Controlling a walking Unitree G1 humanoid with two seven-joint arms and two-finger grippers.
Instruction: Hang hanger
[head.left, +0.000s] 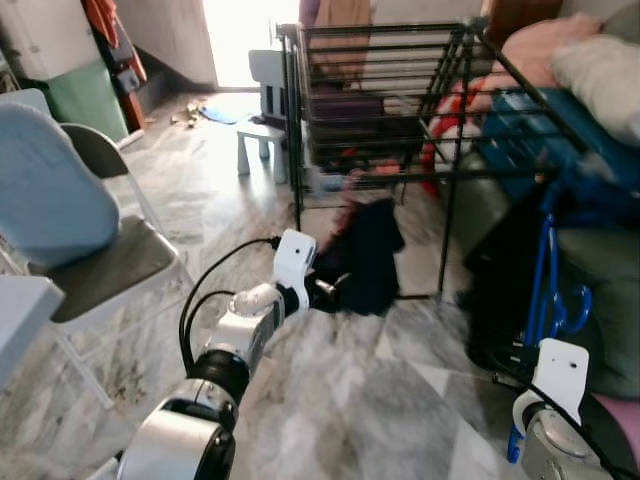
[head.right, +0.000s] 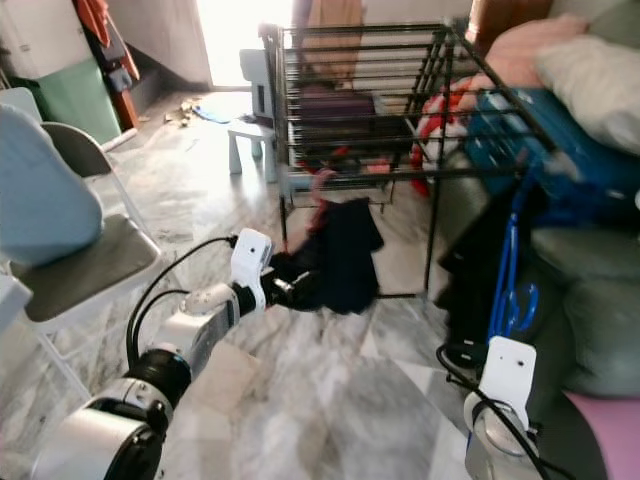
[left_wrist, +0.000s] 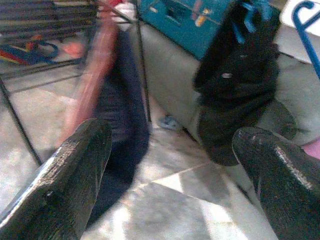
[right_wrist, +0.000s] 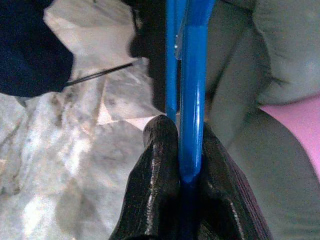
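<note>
Right gripper is clenched on the blue hanger, holding it upright beside the grey-green sofa. Left gripper, fingers spread and holding nothing, reaches toward a blurred dark garment, seemingly hanging from the black wire drying rack

The dark garment under the black rack is motion-blurred.
</note>
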